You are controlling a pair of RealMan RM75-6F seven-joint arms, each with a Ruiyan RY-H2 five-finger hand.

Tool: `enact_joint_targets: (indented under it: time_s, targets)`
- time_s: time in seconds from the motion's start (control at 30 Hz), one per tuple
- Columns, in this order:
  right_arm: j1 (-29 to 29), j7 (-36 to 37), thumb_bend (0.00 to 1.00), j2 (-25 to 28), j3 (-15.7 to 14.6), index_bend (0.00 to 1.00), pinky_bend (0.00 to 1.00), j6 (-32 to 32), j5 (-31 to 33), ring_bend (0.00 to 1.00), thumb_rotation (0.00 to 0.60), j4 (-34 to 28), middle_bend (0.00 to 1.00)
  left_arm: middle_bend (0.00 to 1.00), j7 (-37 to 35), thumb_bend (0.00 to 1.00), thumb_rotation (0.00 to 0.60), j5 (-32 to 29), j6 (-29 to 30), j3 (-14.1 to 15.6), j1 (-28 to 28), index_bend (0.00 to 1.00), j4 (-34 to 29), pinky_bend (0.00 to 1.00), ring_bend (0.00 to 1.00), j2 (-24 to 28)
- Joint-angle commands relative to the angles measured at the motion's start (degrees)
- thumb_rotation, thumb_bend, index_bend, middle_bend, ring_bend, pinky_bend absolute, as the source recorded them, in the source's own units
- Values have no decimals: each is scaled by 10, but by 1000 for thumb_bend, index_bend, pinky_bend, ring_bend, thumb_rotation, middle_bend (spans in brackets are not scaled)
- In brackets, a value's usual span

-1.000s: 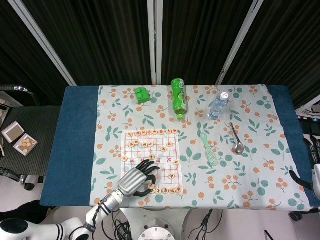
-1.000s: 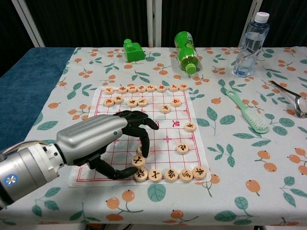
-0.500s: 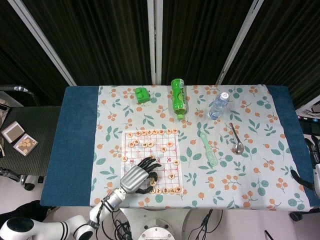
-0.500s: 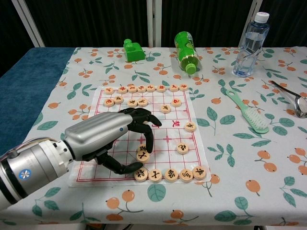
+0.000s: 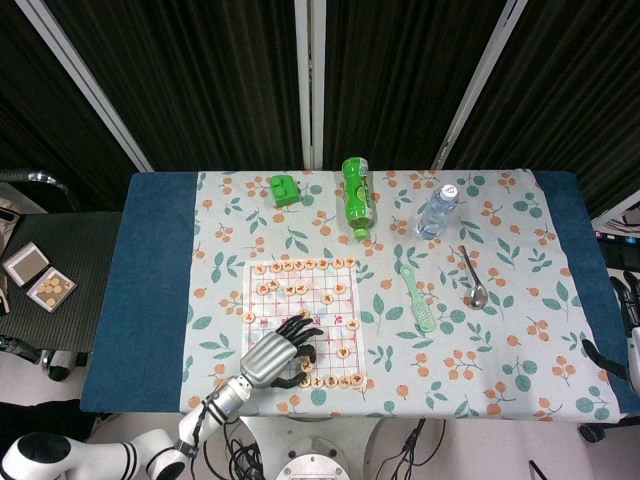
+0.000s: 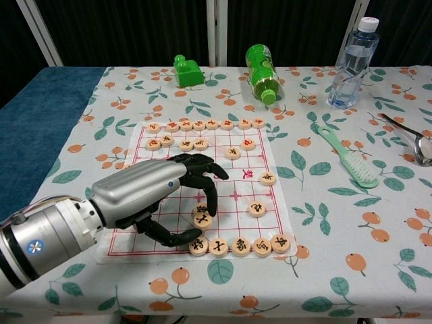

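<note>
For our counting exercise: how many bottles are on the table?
2. A green bottle lies on its side beyond the chess board; a clear water bottle stands upright, far right. None looks hidden.

— Where is there room to pass?
— Bare counter [image 6: 398, 223] lies right of the chess board [image 6: 223, 196], short of the brush [image 6: 351, 160].
— What blocks the far side?
— The green bottle [image 6: 262, 72], green block [image 6: 187, 71], water bottle [image 6: 351, 62] and spoon [image 6: 413, 138].

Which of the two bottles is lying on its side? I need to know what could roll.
The green bottle lies on its side near the table's far edge, cap toward the chessboard. The clear water bottle to its right stands upright.
</note>
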Motion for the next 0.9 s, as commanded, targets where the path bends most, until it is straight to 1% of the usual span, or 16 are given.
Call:
enact_joint_targets:
  time_s: [0.03,0.23,0.47,0.63,0.7,0.77,0.9]
  targets:
    - [-1,-1,120,1,0,0,0,1,0,0,600,-1,0,132,0,341,600,-1,0,0,-1,438,2,6,0,0]
    - [-3,-3,120,4,1,0,0,4,1,0,600,-4,0,133,-3,341,600,1,4,4,0,426,-1,5,0,2]
    - [-3,-5,120,4,0,0,0,3,-1,0,600,-5,0,132,-2,336,600,0,2,7,-1,351,-3,1,0,6]
    - [-4,-4,120,5,1,0,0,7,-1,0,600,-7,0,132,0,335,600,2,12,7,1,346,-14,1,0,13]
    - [-5,-3,120,6,2,0,0,8,0,0,600,-7,0,132,6,335,600,5,23,8,5,344,-28,3,0,23]
    - [-6,-1,120,7,3,0,0,11,0,0,600,-7,0,132,18,333,600,9,40,12,14,338,-54,6,0,44]
    - [-8,1,120,8,1,0,0,13,-3,0,600,-7,0,132,59,326,600,4,85,22,47,315,-104,10,0,107]
